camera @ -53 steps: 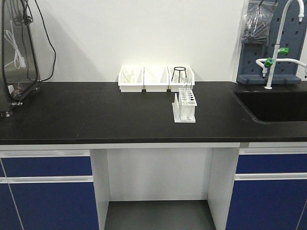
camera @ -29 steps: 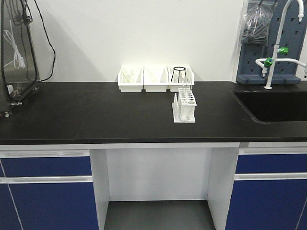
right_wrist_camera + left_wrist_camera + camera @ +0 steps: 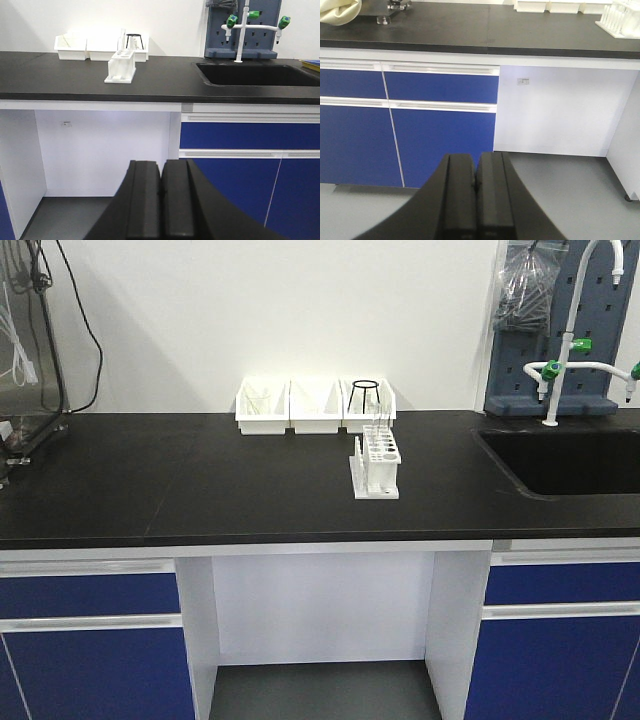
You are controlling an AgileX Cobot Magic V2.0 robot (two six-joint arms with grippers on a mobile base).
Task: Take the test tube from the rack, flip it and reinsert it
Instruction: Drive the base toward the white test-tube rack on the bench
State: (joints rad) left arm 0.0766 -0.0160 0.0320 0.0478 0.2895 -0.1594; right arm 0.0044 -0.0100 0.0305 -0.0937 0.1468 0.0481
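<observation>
The white rack [image 3: 375,470] stands on the black bench top [image 3: 200,480], right of centre. Slim clear test tubes [image 3: 376,438] stand upright in its back holes; I cannot count them. The rack also shows in the right wrist view [image 3: 120,66] with a tube [image 3: 122,41] rising from it, and at the top right edge of the left wrist view [image 3: 621,19]. My left gripper [image 3: 476,159] is shut and empty, low in front of the blue drawers. My right gripper [image 3: 161,164] is shut and empty, low in front of the bench opening. Both are far from the rack.
Three white bins [image 3: 315,406] sit against the wall behind the rack; the right one holds a black ring stand [image 3: 367,395]. A sink [image 3: 565,462] and tap [image 3: 552,365] lie at the right. Cabled equipment [image 3: 25,350] stands far left. Blue drawers [image 3: 85,635] flank an open kneehole [image 3: 320,610].
In the front view the whole scene has shifted slightly left, so the camera has moved. The rack and tubes stand as before on the bench.
</observation>
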